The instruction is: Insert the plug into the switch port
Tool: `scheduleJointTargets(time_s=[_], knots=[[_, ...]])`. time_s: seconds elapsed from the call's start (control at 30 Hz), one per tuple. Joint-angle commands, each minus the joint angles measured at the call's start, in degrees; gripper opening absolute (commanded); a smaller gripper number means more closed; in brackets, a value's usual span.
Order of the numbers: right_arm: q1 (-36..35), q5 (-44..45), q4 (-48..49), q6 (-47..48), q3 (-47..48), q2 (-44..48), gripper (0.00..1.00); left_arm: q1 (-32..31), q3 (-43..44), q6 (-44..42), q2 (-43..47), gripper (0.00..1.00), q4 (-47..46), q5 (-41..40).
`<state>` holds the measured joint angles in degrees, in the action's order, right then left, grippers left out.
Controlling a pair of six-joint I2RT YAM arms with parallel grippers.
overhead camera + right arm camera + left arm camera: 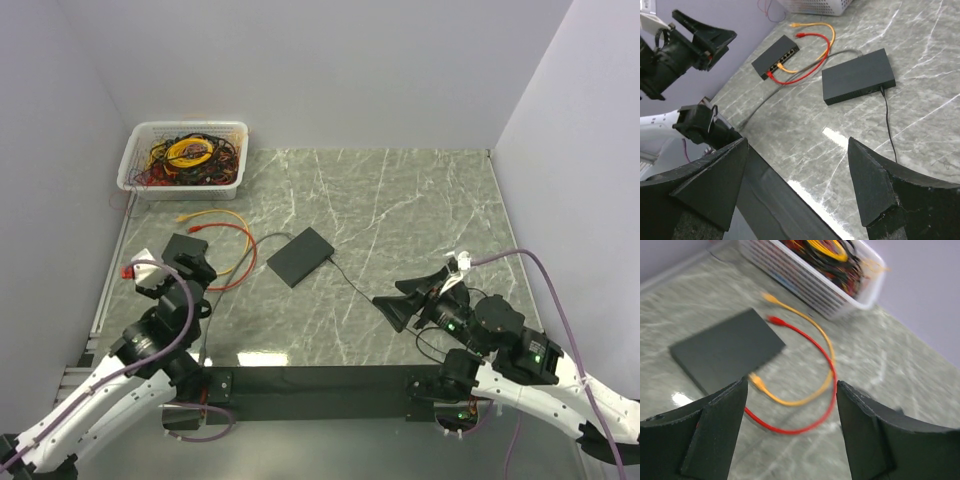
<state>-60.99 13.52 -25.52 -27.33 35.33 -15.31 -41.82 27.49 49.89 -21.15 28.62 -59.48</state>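
Jaws: left gripper (791, 386) open, nothing between the fingers; right gripper (797, 144) open as well, empty. Left gripper hangs over the table (400, 200) near the switch (775, 56), not touching it; in its wrist view the switch lies ahead, off to one side. Right gripper sits at the near right of the table, well apart from the switch, aimed toward the box (857, 77).

Yellow cable (829, 347) and red cable (790, 431): each has one plug at the switch's port face, side by side. They look seated, but are too small to confirm. Their other two plugs lie loose on the table, between switch and basket (190, 186). Both cables loop out beside the switch, red outside yellow.

Box lies flat beside the loops, a thin cord (888, 125) running from its near edge.
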Motion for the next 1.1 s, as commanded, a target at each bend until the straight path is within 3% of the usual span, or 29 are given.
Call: scheduleJointTargets(time_s=[0.0, 0.07, 0.13, 0.3, 0.4, 0.6, 0.7, 0.83, 1.07], knots=[[-0.44, -2.09, 2.23, 0.79, -0.61, -1.47, 0.87, -0.1, -3.56, -8.2, -1.96, 0.78, -13.2, -12.49], [-0.62, -3.05, 2.31, 1.14, -0.44, -2.18, 0.87, -0.1, -9.97, -20.58, -3.9, 0.81, -28.34, -13.38], [-0.53, -3.59, 2.58, 1.23, -0.61, -2.18, 0.87, -0.01, -15.5, -25.35, -6.0, 0.96, -36.15, -14.08], [-0.53, -3.41, 3.11, 1.49, -0.97, -2.35, 0.87, 0.95, -22.9, -29.05, -9.35, 1.0, -54.84, -6.65], [-0.53, -3.5, 3.11, 1.49, -1.05, -2.88, 0.87, 6.46, -27.39, -32.84, -12.42, 1.0, -65.06, 0.3], [-0.53, -3.85, 4.07, 2.11, -1.41, -4.2, 0.87, 22.37, -24.95, -34.24, -24.18, 1.0, -73.61, 16.84], [-0.53, -4.2, 4.77, 2.2, -1.93, -4.81, 0.88, 26.25, -20.13, -35.12, -34.11, 0.99, -76.87, 20.98], [-0.53, -4.9, 4.69, 2.2, -1.93, -5.61, 0.87, 27.23, -14.84, -38.89, -47.9, 0.95, -81.96, 22.92], [-0.62, -5.61, 5.3, 2.11, -2.46, -6.22, 0.87, 28.2, -15.35, -44.61, -53.29, 0.95, -94.44, 30.47]])
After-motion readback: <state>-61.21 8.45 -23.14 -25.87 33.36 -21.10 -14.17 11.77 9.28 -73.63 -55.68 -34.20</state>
